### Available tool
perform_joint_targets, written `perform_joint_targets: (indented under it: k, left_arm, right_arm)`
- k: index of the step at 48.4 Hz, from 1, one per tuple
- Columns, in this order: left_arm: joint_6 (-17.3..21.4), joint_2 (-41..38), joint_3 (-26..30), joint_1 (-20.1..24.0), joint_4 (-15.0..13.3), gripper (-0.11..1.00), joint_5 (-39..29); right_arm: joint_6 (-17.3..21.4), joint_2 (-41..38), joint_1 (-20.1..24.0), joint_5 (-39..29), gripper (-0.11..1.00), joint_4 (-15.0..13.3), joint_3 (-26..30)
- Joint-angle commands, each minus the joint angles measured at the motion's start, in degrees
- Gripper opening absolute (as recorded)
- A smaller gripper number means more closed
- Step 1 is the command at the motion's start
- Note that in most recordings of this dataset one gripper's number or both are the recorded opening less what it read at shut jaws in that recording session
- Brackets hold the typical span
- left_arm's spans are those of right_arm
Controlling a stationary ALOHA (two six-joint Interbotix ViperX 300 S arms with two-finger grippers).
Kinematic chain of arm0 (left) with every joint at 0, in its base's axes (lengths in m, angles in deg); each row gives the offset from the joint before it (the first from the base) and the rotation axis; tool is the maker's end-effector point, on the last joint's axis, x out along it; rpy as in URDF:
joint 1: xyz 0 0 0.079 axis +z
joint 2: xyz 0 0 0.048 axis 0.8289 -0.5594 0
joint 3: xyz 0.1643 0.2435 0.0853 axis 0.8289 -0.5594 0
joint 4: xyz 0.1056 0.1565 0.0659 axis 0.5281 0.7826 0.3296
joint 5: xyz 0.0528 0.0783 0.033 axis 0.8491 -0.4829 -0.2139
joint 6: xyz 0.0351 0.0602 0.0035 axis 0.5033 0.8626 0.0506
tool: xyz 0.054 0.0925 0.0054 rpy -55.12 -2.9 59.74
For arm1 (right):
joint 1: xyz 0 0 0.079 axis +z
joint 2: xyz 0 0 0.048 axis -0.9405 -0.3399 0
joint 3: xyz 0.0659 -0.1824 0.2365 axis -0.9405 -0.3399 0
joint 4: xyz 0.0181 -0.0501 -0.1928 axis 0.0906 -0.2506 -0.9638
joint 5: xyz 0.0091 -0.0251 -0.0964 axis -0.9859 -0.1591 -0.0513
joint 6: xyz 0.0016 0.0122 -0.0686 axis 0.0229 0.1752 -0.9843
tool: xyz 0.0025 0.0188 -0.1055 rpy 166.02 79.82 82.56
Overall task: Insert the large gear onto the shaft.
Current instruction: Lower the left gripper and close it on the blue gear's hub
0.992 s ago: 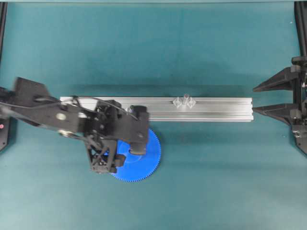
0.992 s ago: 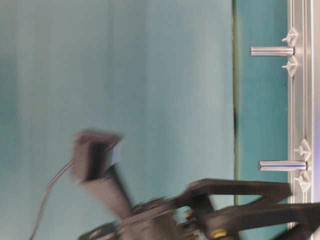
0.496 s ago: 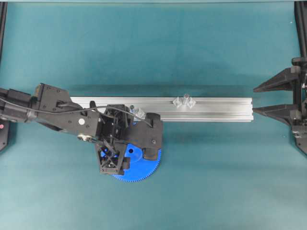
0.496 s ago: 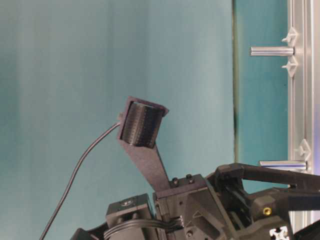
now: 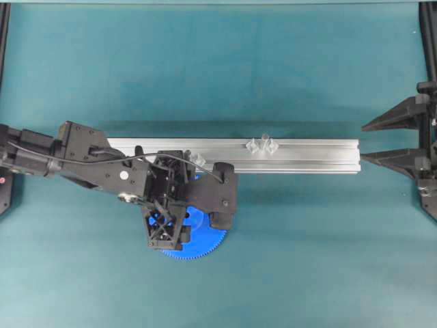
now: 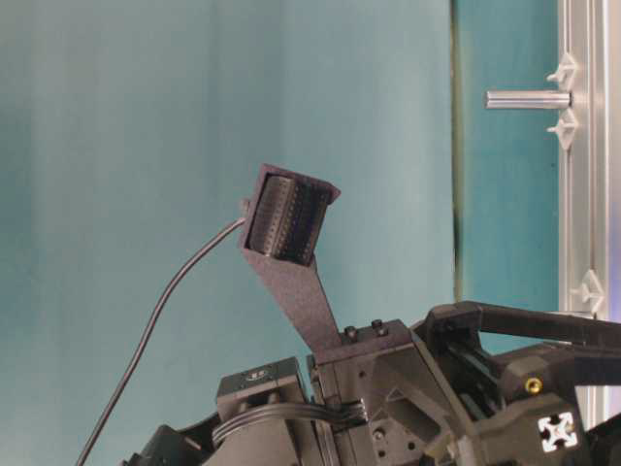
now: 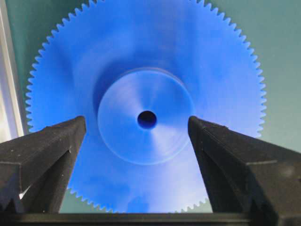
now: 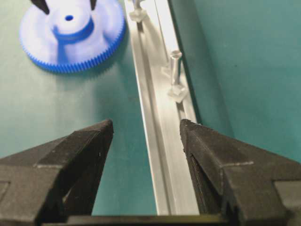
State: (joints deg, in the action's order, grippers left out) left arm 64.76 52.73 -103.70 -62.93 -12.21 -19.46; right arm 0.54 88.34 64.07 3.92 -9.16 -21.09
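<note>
Only one large gear [image 7: 146, 117] is in sight, a bright-blue toothed disc lying flat on the teal table [image 5: 287, 260], just beside the near edge of a single long aluminium rail [image 5: 307, 156]. Two upright pins stand on that rail, each on a small clear winged bracket: the shaft [image 8: 175, 66] near the rail's middle, well apart from the gear, and a second post [image 8: 137, 7] close to the gear's rim, partly hidden by the arm in the overhead view. Two arms are present. The left gripper [image 7: 138, 129] hangs straight above the gear, pointing down, its black fingers [image 7: 47, 150] spread wide to either side of the raised hub, with a clear gap showing between only one of them and it; whether the tips touch the disc's face I cannot tell. The right gripper [image 8: 146, 129] stays back at the table's right edge, level with the rail and aimed along it, jaws likewise spread and holding nothing.
</note>
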Motion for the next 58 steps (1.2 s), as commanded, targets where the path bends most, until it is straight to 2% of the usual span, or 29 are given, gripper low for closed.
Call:
perform_joint_targets:
  k: [1, 58]
  left_arm:
    - [0.0, 0.7, 1.0, -0.4, 0.1, 0.93, 0.2]
    - [-1.3, -1.8, 1.3, -1.4, 0.1, 0.93, 2.0]
  right_arm:
    - [0.3, -0.3, 0.1, 0.5, 0.69, 0.0, 0.5]
    - [0.4, -0.3, 0.1, 0.5, 0.69, 0.0, 0.4]
